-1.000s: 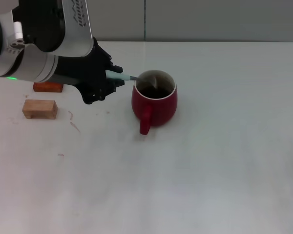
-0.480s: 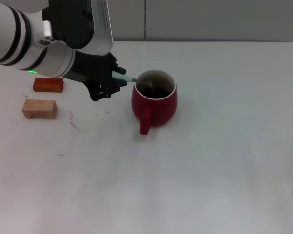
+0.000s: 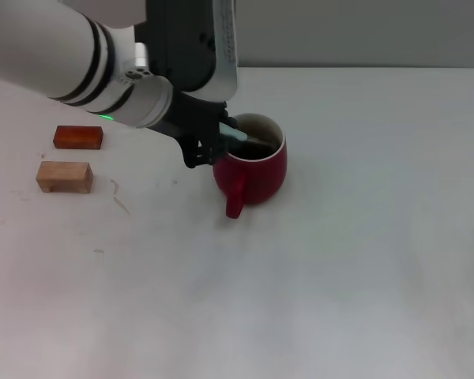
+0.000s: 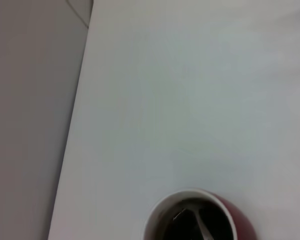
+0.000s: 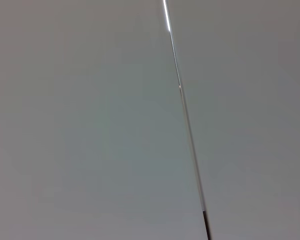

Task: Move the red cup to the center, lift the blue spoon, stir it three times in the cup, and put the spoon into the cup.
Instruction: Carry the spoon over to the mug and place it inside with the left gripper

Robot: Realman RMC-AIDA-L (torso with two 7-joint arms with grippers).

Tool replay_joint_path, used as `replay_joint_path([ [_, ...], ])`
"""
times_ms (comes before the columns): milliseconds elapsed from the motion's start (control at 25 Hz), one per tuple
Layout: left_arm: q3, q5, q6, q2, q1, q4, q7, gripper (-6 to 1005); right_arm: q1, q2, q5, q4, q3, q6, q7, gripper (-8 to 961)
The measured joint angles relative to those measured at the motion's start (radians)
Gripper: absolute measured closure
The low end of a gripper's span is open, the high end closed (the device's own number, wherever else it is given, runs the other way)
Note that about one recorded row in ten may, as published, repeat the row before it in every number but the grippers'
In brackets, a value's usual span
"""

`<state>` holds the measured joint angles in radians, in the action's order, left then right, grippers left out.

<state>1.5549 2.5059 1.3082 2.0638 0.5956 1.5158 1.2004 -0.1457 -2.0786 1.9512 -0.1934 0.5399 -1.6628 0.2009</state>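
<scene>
The red cup (image 3: 253, 168) stands upright near the middle of the white table (image 3: 363, 237), its handle toward me. My left gripper (image 3: 215, 140) is at the cup's left rim, shut on the pale blue handle of the blue spoon (image 3: 242, 138). The spoon slants down into the cup, its metal bowl inside. In the left wrist view the cup (image 4: 195, 217) shows from above with the grey spoon neck (image 4: 202, 225) inside. My right gripper is out of view; its wrist view shows only a wall.
A red-brown block (image 3: 77, 136) and a light wooden block (image 3: 63, 176) lie at the left of the table. The table's far edge meets a grey wall (image 3: 340, 31).
My left arm has moved right toward the cup, carrying the spoon further over the rim and deeper into it. The cup has not moved.
</scene>
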Motion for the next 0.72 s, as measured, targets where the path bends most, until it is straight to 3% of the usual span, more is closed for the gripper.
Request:
replay_joint_path([
  [280, -0.069, 0.001, 0.011, 0.001, -0.013, 0.043, -0.026, 828, 0.007, 0.000, 0.000, 0.002, 0.000, 0.001, 0.000, 285],
  [720, -0.007, 0.062, 0.034, -0.004, -0.049, 0.049, -0.025, 828, 0.009, -0.001, 0.000, 0.003, -0.002, 0.008, 0.000, 285],
])
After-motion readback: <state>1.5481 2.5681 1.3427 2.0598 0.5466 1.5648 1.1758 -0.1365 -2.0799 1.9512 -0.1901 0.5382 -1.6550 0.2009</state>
